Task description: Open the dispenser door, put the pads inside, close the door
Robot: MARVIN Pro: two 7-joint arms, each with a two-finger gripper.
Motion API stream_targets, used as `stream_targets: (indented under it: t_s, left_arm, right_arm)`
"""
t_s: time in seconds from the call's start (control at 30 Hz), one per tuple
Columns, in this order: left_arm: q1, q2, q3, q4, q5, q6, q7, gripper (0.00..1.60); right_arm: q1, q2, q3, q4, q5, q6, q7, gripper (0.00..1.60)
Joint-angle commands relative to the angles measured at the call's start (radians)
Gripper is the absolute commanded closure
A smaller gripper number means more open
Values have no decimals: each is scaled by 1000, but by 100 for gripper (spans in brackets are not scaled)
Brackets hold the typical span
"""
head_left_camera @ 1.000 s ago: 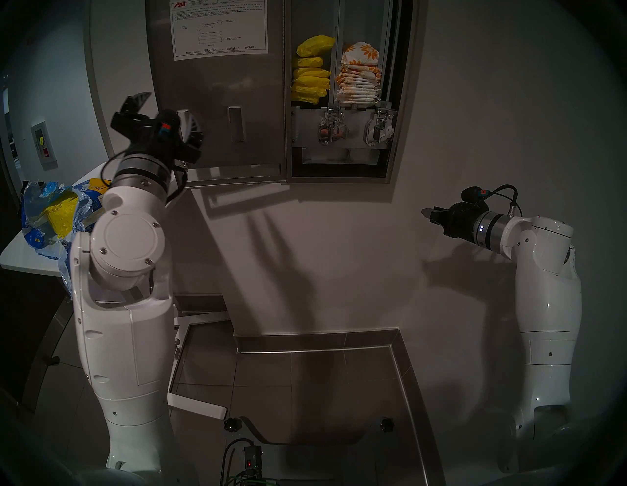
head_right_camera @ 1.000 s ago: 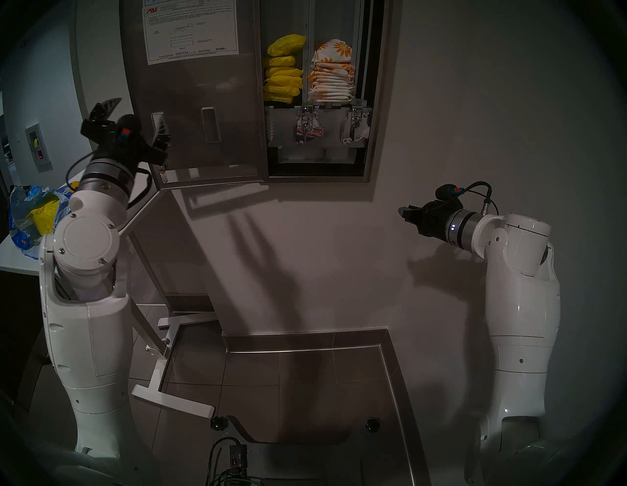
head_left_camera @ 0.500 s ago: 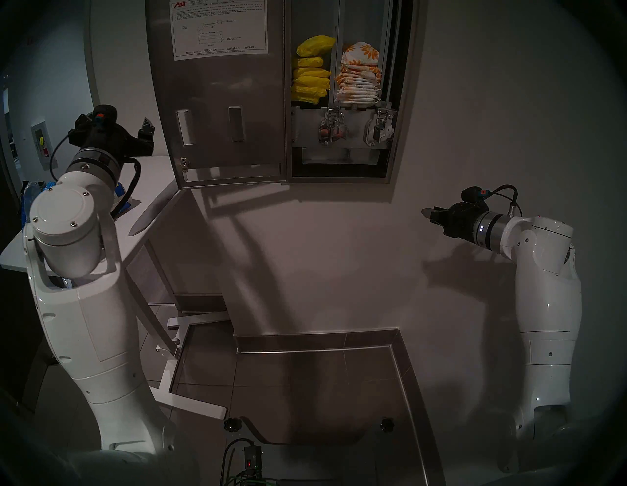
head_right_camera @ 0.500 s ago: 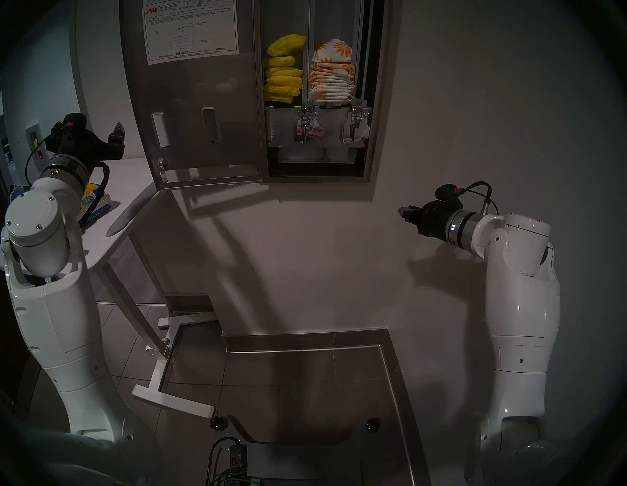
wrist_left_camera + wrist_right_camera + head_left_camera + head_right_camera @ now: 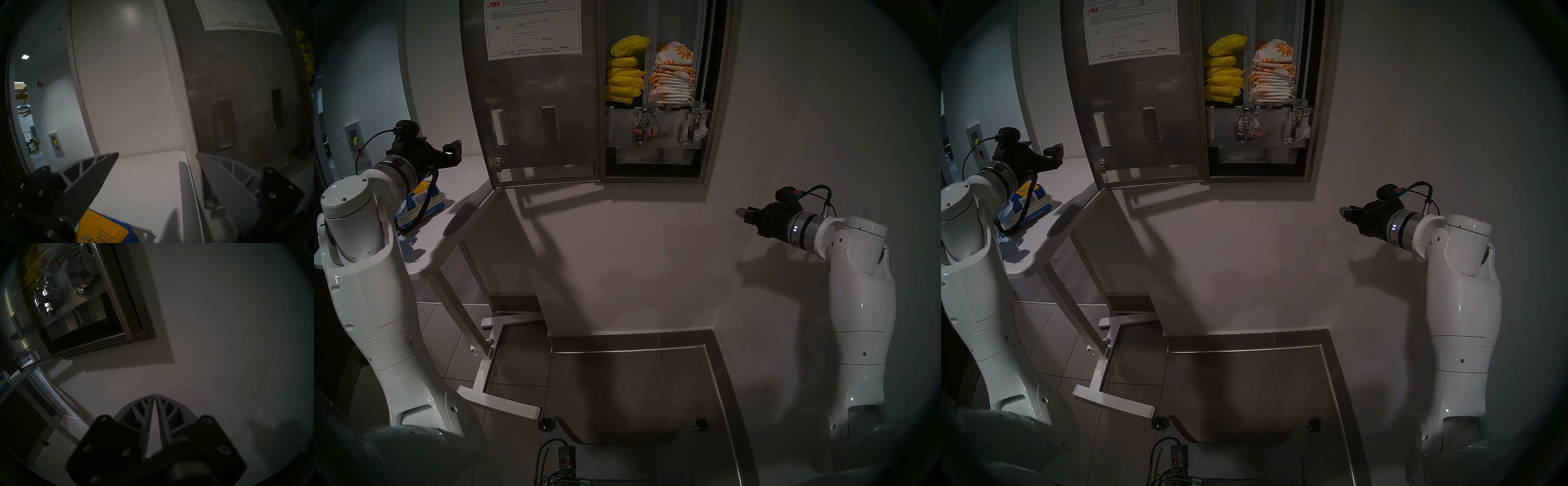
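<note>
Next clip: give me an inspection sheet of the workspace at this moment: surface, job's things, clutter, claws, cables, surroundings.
Surface: white side table at the left, below the door's free edge.
Job's things: dispenser door swung open, white instruction sheet on its inner face; yellow pads stacked in the left column.
Clutter: blue-and-yellow pack on the table; white packets with orange flowers in the right column.
Claws: left claw open and empty, above the table; right claw shut, empty, in front of the bare wall.
Cables: black cable looping from the left wrist across the pack; another at the right wrist.
Surroundings: white wall, tiled floor.
</note>
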Motion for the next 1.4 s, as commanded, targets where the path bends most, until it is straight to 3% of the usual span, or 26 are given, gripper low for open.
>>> stream_targets:
  t_s: [0.0,0.07,0.17,0.3,0.33,0.43,0.57,0.6,0.67,0.8,0.9,1.37]
  left_arm:
    - [-96,99,-27,38,-89,-2,-99,0]
    - [-137,146,-18,87,-117,11,-148,0]
    - [-135,151,-21,103,-152,12,-192,0]
    - [-193,195,-9,183,-202,35,-265,0]
    - [-171,202,-12,182,-224,31,-270,0]
    - [-205,243,5,250,-250,32,-299,0]
    - [-223,270,21,299,-263,23,-305,0]
    - [-261,274,31,338,-257,24,-316,0]
    - [-239,295,37,349,-277,10,-312,0]
    - [-273,327,67,413,-294,0,-321,0]
    - [-309,332,103,477,-309,-21,-311,0]
    - [-387,301,201,579,-375,-75,-250,0]
  right_arm:
    - [26,6,2,-26,2,-3,1,108]
    - [26,6,2,-27,2,-3,1,108]
    - [27,6,2,-27,2,-3,1,108]
    - [27,6,2,-27,2,-3,0,108]
    - [27,6,2,-27,2,-3,0,108]
    - [27,6,2,-28,2,-2,0,108]
    - [27,6,2,-28,2,-2,0,108]
    - [27,6,2,-28,2,-2,0,108]
    - [27,6,2,-28,2,-2,0,108]
    - [27,6,2,-28,2,-2,0,108]
    - [27,6,2,-29,2,-2,-1,108]
    - [27,6,2,-29,2,-1,-1,108]
